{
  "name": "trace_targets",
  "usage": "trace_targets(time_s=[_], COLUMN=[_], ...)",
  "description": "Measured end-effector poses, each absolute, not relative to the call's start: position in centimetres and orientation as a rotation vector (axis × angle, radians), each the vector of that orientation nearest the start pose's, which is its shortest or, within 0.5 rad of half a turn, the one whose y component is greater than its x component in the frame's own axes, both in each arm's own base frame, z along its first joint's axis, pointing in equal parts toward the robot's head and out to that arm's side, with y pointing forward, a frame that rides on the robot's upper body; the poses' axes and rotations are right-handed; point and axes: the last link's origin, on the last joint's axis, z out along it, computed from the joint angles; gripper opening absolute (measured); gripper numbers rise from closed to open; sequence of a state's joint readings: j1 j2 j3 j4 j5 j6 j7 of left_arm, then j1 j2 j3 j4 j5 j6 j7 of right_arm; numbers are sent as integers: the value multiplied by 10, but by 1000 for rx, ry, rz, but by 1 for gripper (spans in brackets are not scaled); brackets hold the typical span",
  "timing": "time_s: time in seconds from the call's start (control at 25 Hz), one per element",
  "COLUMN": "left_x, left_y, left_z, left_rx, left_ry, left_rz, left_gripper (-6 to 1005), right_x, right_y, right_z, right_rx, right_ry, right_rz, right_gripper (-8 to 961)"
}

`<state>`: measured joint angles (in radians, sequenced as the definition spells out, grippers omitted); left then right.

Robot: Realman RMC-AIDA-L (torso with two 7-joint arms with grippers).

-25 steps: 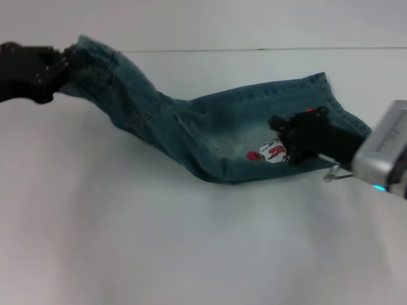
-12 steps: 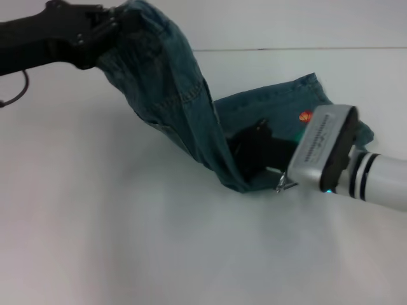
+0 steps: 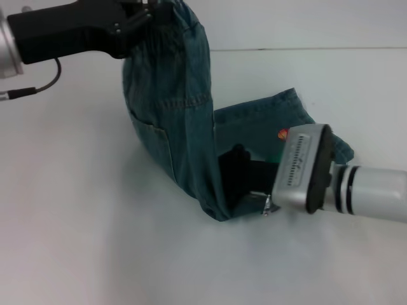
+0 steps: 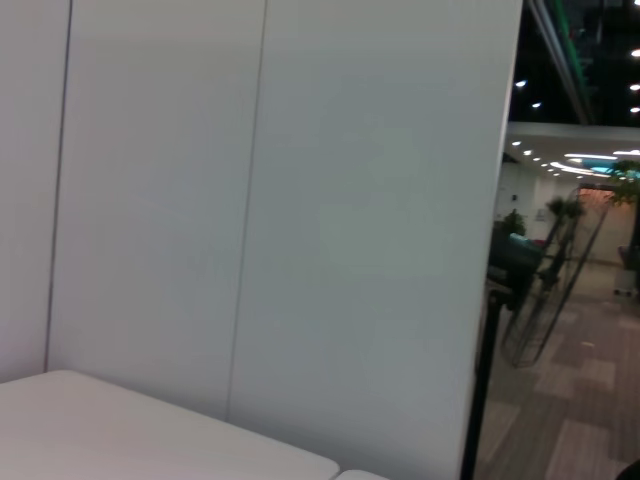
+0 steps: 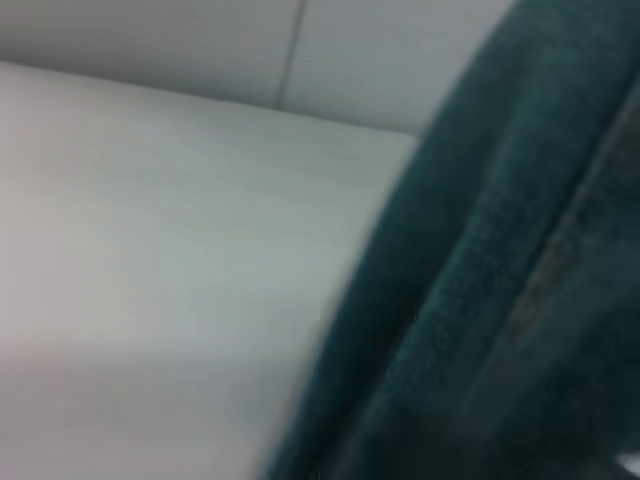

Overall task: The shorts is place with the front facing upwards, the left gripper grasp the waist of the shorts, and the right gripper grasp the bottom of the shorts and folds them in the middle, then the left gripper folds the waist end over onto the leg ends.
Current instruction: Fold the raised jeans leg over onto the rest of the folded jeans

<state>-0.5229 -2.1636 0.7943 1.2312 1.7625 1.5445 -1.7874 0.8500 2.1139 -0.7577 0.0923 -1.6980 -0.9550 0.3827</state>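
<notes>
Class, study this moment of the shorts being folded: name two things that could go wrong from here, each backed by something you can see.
1. The left pincer holds the waist high, so the shorts hang steeply; a slip would likely drop them in a heap.
2. The right pincer sits at the fold, right against the hanging cloth; lowering the waist end onto the leg ends may trap it or bunch the fabric.

Black rounded left hand [image 3: 137, 16] with small silver screws, thin black cable trailing. Black boxy right hand [image 3: 236, 171] behind ribbed silver wrist block, black-banded white forearm.
</notes>
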Motion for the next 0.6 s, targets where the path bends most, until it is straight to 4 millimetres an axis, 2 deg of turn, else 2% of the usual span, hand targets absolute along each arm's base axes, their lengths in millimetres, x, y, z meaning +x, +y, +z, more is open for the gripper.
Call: trace_targets(time_s=[0.12, 0.28, 0.44, 0.6], left_x=[-151, -150, -143, -130], left_y=[365, 370, 374, 378], left_z=[65, 54, 38, 10], left_rx=[-2551, -2547, -2559, -2594], left_ry=[-438, -453, -467, -476], left_rz=[-913, -890, -889, -895], left_gripper=[32, 32, 30, 45], right_x=[252, 283, 308, 318], right_y=[347, 339, 310, 273], right_z=[-115, -66, -17, 14], right_rx=[-2591, -2473, -2438, -2520], right_ry=[63, 143, 128, 72], right_rz=[406, 514, 582, 615], right_gripper=[0, 0, 0, -1])
